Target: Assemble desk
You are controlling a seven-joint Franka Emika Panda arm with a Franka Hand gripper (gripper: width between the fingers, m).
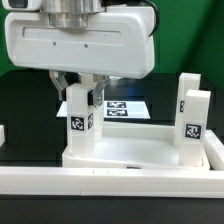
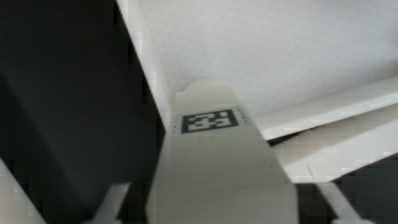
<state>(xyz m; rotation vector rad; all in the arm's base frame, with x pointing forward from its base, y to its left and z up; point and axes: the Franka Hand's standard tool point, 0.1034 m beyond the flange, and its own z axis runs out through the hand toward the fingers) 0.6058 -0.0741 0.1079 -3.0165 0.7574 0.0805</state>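
The white tray-like tabletop (image 1: 140, 152) lies in the middle of the table. A white leg (image 1: 80, 118) with a black-and-white tag stands upright on its corner at the exterior view's left. My gripper (image 1: 82, 100) comes down from above, one finger on each side of this leg, opening around it. In the wrist view the leg (image 2: 217, 150) fills the centre between my fingers (image 2: 111, 202), with the tabletop (image 2: 267, 50) beyond it. Two more tagged legs (image 1: 193, 112) stand upright at the tabletop's side at the exterior view's right.
The marker board (image 1: 125, 108) lies flat on the black table behind the tabletop. A long white border bar (image 1: 110, 182) runs along the front, with another part of it at the exterior view's left edge (image 1: 3, 133).
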